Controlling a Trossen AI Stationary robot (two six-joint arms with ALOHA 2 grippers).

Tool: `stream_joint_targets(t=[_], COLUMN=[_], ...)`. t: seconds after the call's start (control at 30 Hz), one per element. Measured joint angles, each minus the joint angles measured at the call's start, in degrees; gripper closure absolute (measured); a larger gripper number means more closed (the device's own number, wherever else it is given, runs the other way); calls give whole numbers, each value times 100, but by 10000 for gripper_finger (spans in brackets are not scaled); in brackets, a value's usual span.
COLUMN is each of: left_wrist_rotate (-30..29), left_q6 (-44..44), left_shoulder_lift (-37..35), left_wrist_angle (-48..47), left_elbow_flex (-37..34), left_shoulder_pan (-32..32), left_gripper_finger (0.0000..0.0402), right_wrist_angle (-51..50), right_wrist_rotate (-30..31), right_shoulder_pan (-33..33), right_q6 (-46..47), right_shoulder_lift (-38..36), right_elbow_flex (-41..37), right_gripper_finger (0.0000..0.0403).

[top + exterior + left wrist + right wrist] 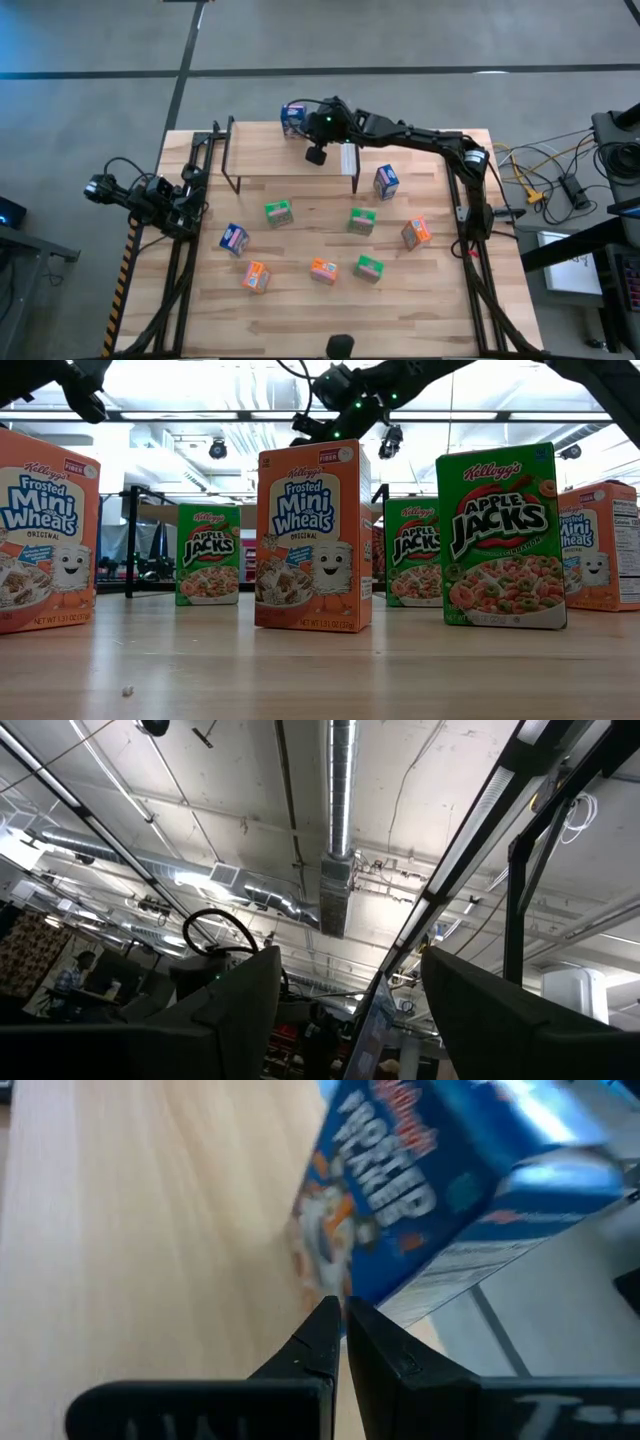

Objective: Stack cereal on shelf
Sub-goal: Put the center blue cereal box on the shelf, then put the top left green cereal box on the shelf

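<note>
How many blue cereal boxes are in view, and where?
3. One blue cardboard cereal box on the wooden shelf's far edge; one on the table right of the shelf; one front-left. None seems hidden.

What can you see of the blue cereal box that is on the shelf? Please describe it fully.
The blue cereal box is a small cardboard pack with a printed front and a white panel of small print on its side. It appears tilted in the right wrist view and stands at the shelf's far edge. The right gripper is shut just beside it; contact cannot be told.
</note>
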Motion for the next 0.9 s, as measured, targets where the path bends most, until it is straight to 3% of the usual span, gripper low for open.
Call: stream_joint_targets(t=[0.23, 0.47, 0.6, 0.9], left_wrist_rotate=[0, 0, -2, 4], left_q6=[0, -91, -181, -383], left_shoulder_lift=[0, 93, 389, 1815], left_wrist_angle=[-76, -166, -470, -1750], left_elbow_flex=[0, 16, 289, 1415], left_shoulder_pan=[0, -2, -2, -2], left_gripper_finger=[175, 175, 175, 175], right_wrist_angle=[-462, -338, -22, 1357], right_wrist_rotate=[-126, -445, -446, -447], right_shoulder_pan=[326, 741, 1000, 1567], right_q6=[35, 42, 114, 394], right_shoulder_lift=[-271, -674, -1110, -2407], right_elbow_flex=[-43, -618, -1257, -3249], right_gripper_finger=[390, 390, 390, 390])
